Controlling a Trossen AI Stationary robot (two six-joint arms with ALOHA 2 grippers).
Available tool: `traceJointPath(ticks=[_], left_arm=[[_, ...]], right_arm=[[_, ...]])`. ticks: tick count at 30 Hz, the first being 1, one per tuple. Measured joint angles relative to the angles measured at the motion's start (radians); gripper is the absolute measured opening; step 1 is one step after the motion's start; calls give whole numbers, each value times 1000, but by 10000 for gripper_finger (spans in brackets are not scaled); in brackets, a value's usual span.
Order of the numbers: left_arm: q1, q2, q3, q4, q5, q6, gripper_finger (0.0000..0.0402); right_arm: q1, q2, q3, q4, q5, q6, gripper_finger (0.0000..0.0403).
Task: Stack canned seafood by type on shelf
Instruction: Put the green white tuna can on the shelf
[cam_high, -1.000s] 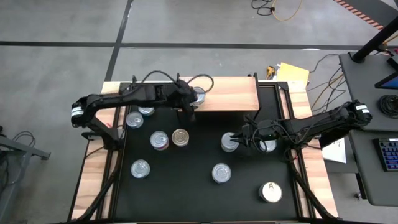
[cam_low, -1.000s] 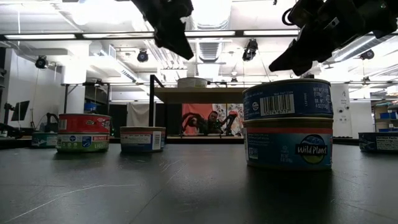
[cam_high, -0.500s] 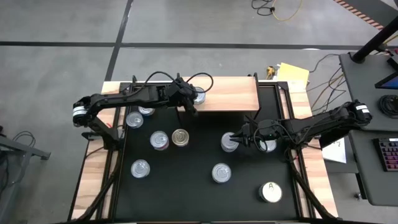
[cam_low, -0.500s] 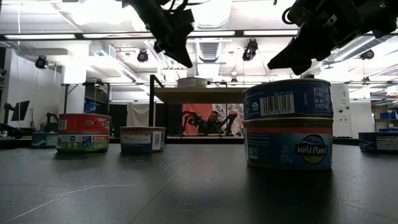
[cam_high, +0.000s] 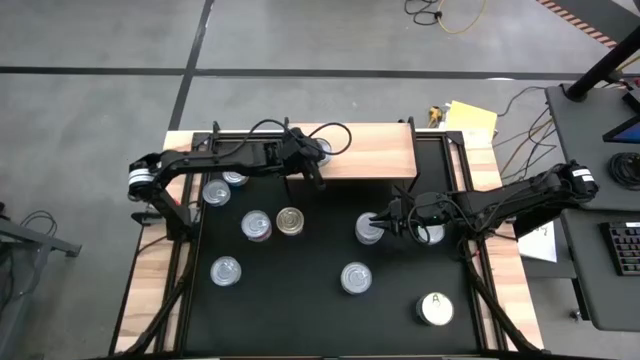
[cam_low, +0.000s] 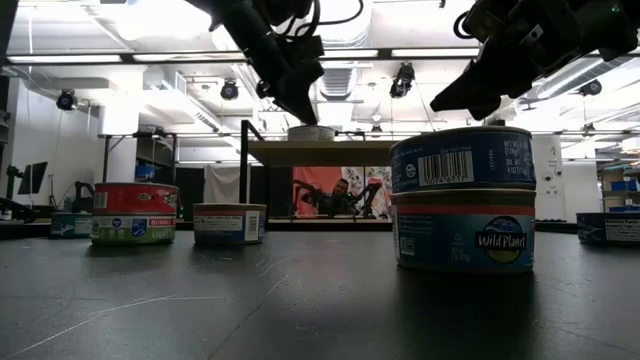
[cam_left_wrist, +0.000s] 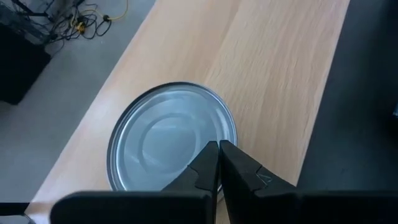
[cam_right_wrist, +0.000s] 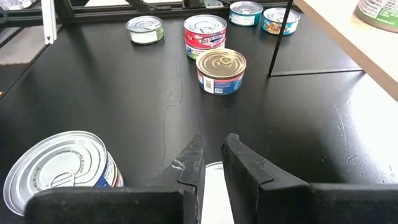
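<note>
Wooden shelf (cam_high: 370, 160) under my left gripper (cam_left_wrist: 217, 163), fingers together above one placed can (cam_left_wrist: 168, 140); next, I'd say, fetch another.

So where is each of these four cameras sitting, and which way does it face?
High: overhead, straight down; both arms, shelf.
Low: tabletop level, facing the room; stacked cans, arms above.
Left wrist: over the shelf; shut left gripper above a can.
Right wrist: across the table; right gripper.
Shared: gold-topped can.
</note>
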Motion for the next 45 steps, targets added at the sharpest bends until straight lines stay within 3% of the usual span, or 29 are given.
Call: traceJointPath(ticks=[5, 19, 21, 26, 45], left_arm=[[4, -22, -2, -57, -74, 6, 0], [58, -30, 84, -165, -72, -5, 0], [58, -30, 98, -165, -21, 13, 0], [56, -31, 100, -188, 243, 60, 0], [66, 1, 98, -206, 185, 47, 0]], right_arm=[[0, 0, 0, -1, 0, -1, 43], [0, 0, -1, -1, 0, -8, 43], [0, 0, -1, -1, 0, -8, 43], [0, 0, -2, -2, 0, -9, 43], [0, 0, -3, -2, -1, -7, 43]])
